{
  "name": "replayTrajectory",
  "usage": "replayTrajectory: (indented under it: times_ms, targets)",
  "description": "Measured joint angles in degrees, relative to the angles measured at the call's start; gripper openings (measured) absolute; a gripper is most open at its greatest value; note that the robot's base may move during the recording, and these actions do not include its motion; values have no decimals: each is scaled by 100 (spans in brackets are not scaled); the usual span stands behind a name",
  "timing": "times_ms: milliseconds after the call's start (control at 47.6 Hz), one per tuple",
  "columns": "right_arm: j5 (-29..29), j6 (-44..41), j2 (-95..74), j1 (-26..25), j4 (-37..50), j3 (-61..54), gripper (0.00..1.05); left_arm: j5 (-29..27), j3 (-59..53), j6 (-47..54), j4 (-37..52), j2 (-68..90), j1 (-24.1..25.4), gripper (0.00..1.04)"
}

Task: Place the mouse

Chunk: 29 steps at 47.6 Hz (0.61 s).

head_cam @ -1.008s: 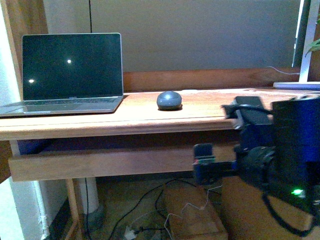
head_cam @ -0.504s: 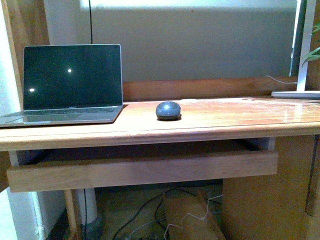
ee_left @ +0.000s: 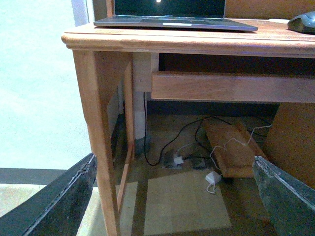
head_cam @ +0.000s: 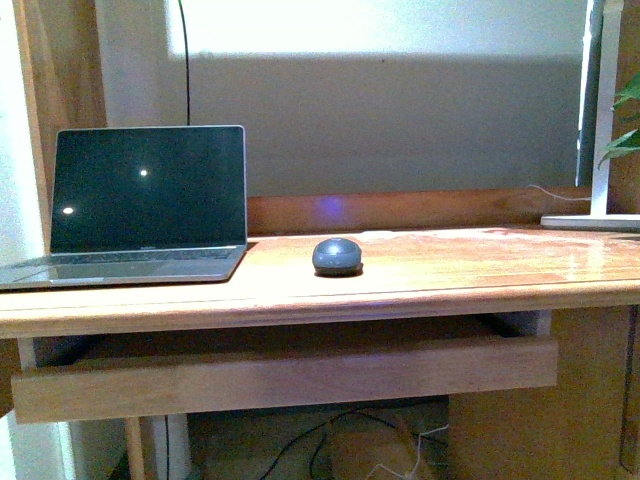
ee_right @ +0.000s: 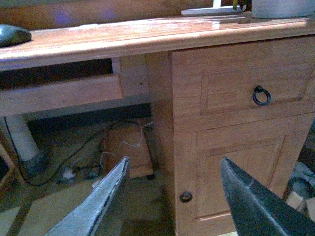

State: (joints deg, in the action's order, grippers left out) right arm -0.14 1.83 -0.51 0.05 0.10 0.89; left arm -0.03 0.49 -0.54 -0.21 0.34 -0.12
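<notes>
The dark grey dome-shaped mouse (head_cam: 337, 256) sits on the wooden desk (head_cam: 420, 285), to the right of the open laptop (head_cam: 145, 205). It also shows in the left wrist view (ee_left: 302, 22) and the right wrist view (ee_right: 14, 35) at the desk's edge. Neither arm shows in the front view. My left gripper (ee_left: 172, 196) is open and empty, low in front of the desk's left leg. My right gripper (ee_right: 177, 196) is open and empty, low in front of the desk's cabinet.
A white lamp base (head_cam: 590, 222) and plant leaves (head_cam: 625, 120) stand at the desk's right end. A drawer with a ring pull (ee_right: 261, 96) and a cabinet door (ee_right: 236, 177) are at the right. Cables and a wooden box (ee_left: 231, 152) lie on the floor underneath.
The right arm, in front of the desk's right side a second ago, has left the front view. The camera view has shifted upward. The mouse has not moved.
</notes>
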Motion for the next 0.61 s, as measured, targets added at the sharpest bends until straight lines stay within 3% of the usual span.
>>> replayTrajectory:
  times_ms: [168,609]
  targets:
    - [-2,-109,20,0,-2,0,3,2,0,0,0,0,0,97]
    - [-2,-146,20,-2,-2,0,3,2,0,0,0,0,0,97]
